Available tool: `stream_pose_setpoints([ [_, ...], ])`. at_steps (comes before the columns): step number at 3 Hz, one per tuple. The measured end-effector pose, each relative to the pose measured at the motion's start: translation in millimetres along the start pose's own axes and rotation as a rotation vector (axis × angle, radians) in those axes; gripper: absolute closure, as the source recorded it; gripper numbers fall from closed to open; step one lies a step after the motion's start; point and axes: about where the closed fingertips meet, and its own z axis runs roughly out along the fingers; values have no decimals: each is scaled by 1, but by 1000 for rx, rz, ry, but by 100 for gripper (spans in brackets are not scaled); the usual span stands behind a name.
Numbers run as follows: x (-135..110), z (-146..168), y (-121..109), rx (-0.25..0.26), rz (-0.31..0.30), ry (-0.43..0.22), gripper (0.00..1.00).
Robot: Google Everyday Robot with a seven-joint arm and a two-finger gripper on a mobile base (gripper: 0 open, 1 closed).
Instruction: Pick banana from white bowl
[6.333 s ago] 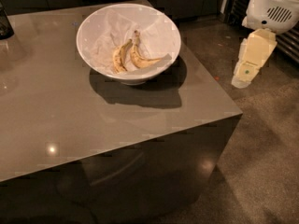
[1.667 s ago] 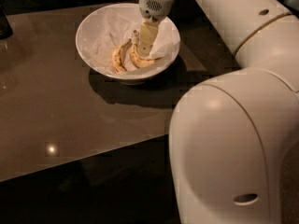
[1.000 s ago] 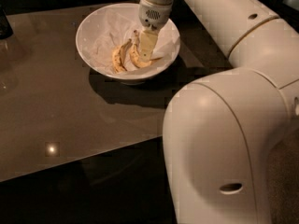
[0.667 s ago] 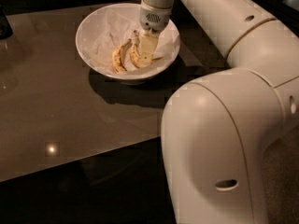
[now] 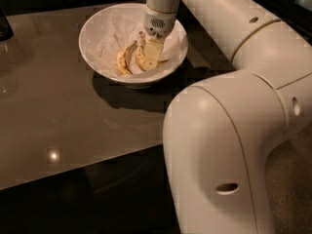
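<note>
The white bowl (image 5: 97,30), lined with crumpled white paper, stands at the back middle of the brown table. In it lies the curved, speckled yellow banana (image 5: 139,57), its dark-tipped stem pointing up and away. A shorter, paler banana (image 5: 122,61) lies just left of it. My gripper (image 5: 152,56) reaches down into the bowl from above and sits right on the curved banana's right part, hiding that part. The banana rests on the paper.
A dark object (image 5: 4,26) stands at the table's far left edge. My large white arm (image 5: 229,130) fills the right foreground and hides the table's right side. The table's front edge (image 5: 87,167) runs across the lower left.
Six seconds ago the gripper hung beside the table's right edge; it has since moved into the bowl onto the banana. Over the last second it has hardly moved.
</note>
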Motion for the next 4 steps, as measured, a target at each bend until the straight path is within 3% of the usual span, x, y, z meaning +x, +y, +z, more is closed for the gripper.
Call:
stream_pose_setpoints([
  [3, 0, 18, -3, -31, 8, 19, 46],
  [4, 1, 22, -5, -24, 8, 33, 65],
])
